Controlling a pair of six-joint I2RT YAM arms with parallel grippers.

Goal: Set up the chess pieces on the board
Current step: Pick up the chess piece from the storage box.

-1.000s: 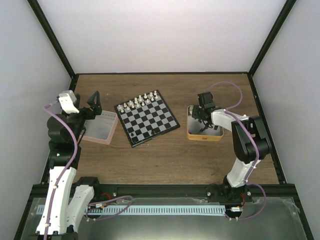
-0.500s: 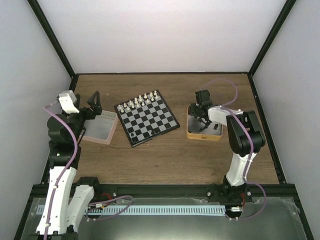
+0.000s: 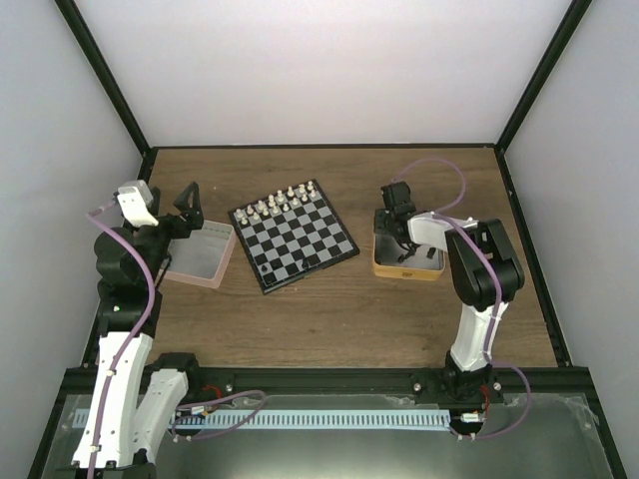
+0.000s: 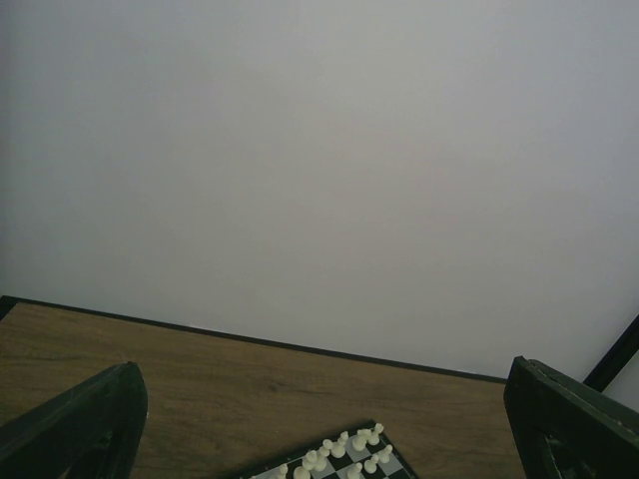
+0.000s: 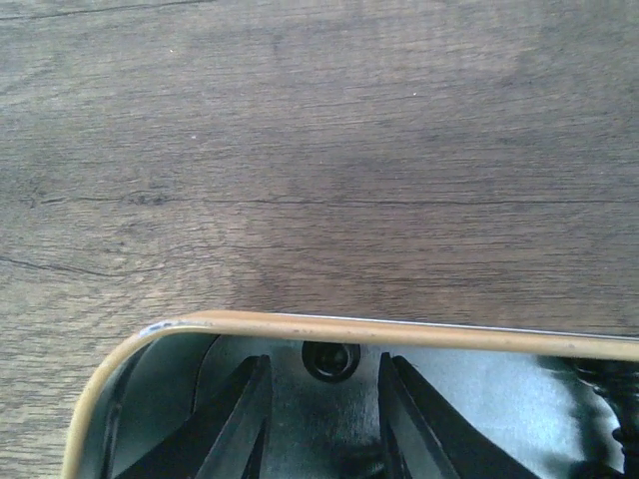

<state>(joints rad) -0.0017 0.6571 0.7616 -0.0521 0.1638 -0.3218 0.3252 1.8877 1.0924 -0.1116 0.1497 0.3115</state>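
The board [image 3: 293, 238] lies at the table's middle, with white chess pieces [image 3: 285, 202] in two rows along its far edge and one black piece [image 3: 263, 267] near its front corner. My right gripper [image 3: 396, 224] is down inside the yellow tin [image 3: 407, 269]. In the right wrist view it [image 5: 322, 387] is open, with a black piece [image 5: 331, 357] just ahead between the fingertips, against the tin's wall [image 5: 399, 329]. My left gripper [image 3: 186, 204] is open and empty, raised above the pink tin [image 3: 200, 254]. The board's corner with white pieces [image 4: 344, 459] shows in the left wrist view.
The pink tin sits left of the board and the yellow tin right of it. More dark pieces [image 3: 427, 254] lie in the yellow tin. Bare wooden table [image 3: 329, 319] lies in front of the board. Black frame posts and walls enclose the table.
My right gripper has moved left within the yellow tin toward its far-left corner, and the arm has swung with it. The left arm has not moved.
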